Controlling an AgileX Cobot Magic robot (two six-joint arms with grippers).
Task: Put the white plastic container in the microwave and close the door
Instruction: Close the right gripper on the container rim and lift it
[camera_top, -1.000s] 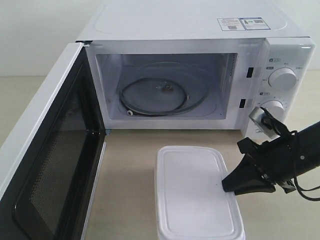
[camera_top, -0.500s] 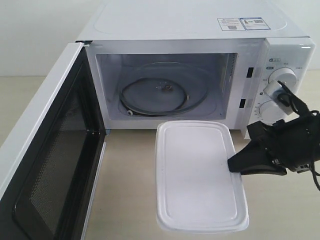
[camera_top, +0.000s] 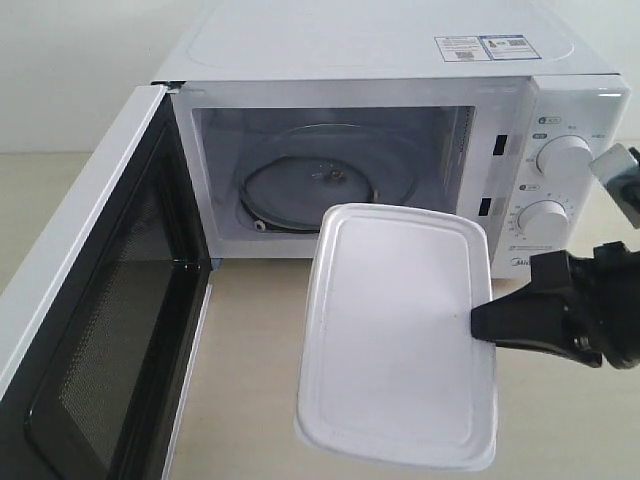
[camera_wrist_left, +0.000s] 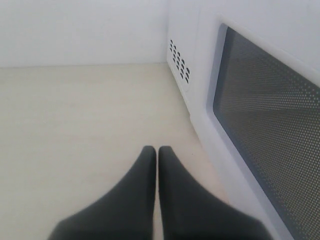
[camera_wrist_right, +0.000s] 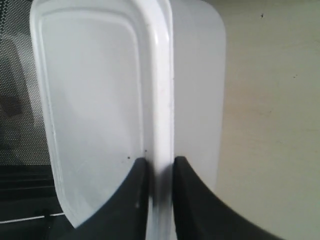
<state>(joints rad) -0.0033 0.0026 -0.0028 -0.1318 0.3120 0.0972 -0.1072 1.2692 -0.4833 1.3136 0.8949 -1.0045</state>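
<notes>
The right gripper (camera_top: 478, 325) is clamped on the right rim of the container (camera_top: 385, 330) and holds it above the bench (camera_top: 250, 340), just in front of the microwave's (camera_top: 380, 45) open cavity. The door (camera_top: 100, 320) stands wide open. The left gripper (camera_wrist_left: 157, 152) is pressed together and empty, beside the door's outer face.

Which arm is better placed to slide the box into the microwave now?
Right. The right gripper clamps the box by its rim, in front of the open microwave. The left gripper is shut and empty, outside the open door.
</notes>
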